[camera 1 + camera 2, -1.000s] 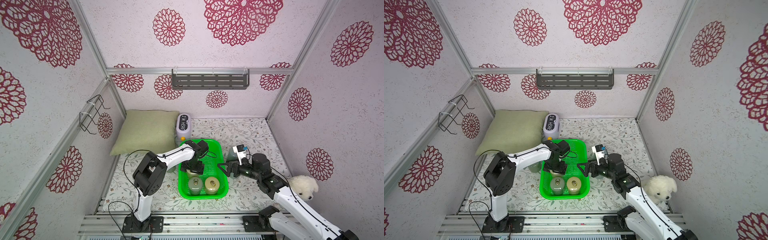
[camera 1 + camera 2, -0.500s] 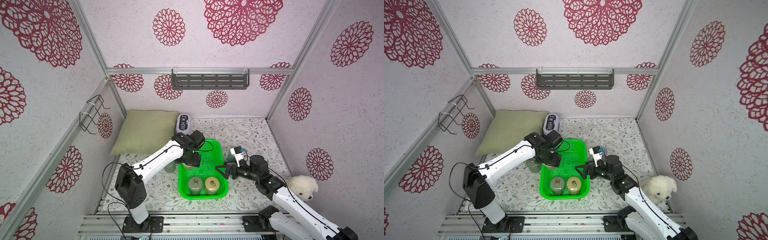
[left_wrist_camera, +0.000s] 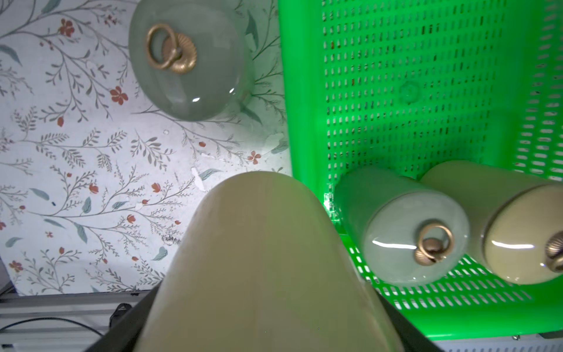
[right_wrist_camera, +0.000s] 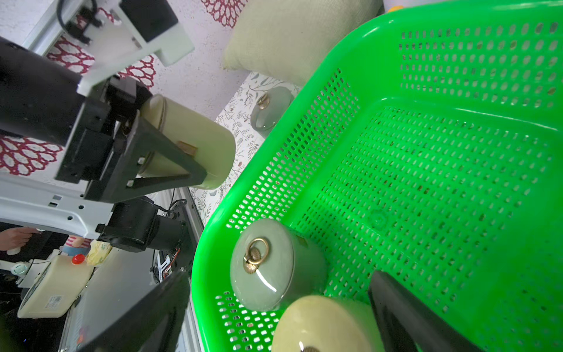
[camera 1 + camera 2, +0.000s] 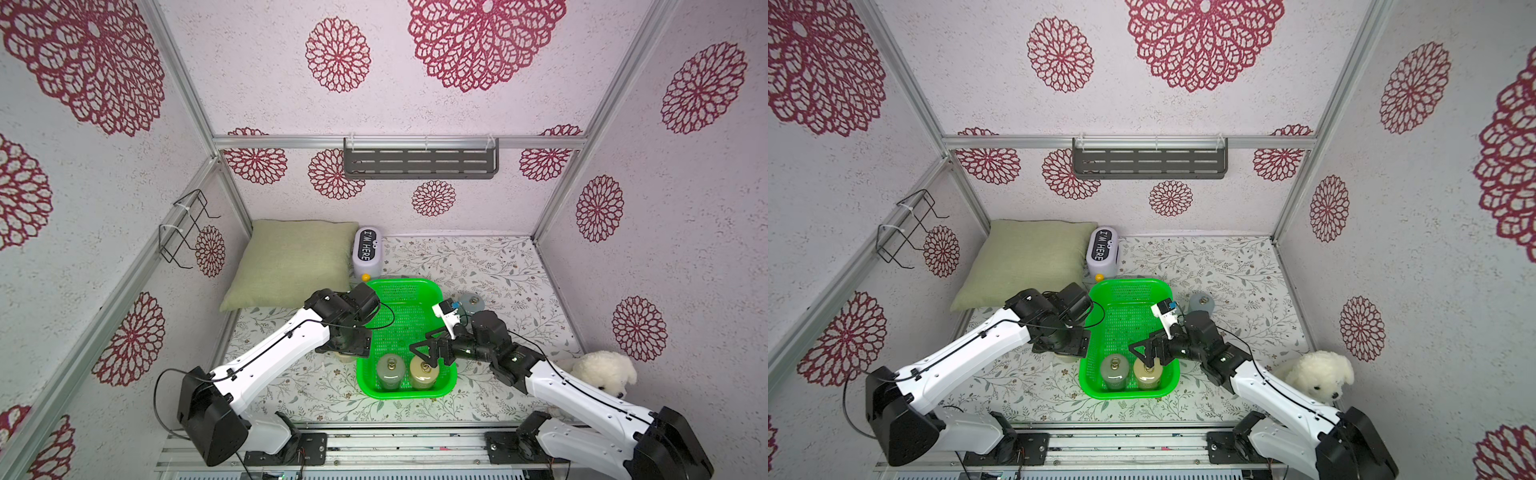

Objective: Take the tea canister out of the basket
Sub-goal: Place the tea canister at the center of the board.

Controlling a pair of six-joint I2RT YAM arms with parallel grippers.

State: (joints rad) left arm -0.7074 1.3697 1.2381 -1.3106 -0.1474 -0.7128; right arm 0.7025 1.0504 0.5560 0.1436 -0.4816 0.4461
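Looking down, I saw the smooth, round, cream tea canister [image 3: 259, 259] clamped in the left fingers [image 4: 192, 176]. It hung outside the basket [image 5: 399, 391], just beside its holey green plastic wall, over the flowery tabletop [image 3: 76, 170]. Its lid was hidden. The right fingers [image 4: 402, 314] stood wide apart over a cream jar [image 5: 424, 370] inside, next to a shiny green jar [image 5: 390, 370].
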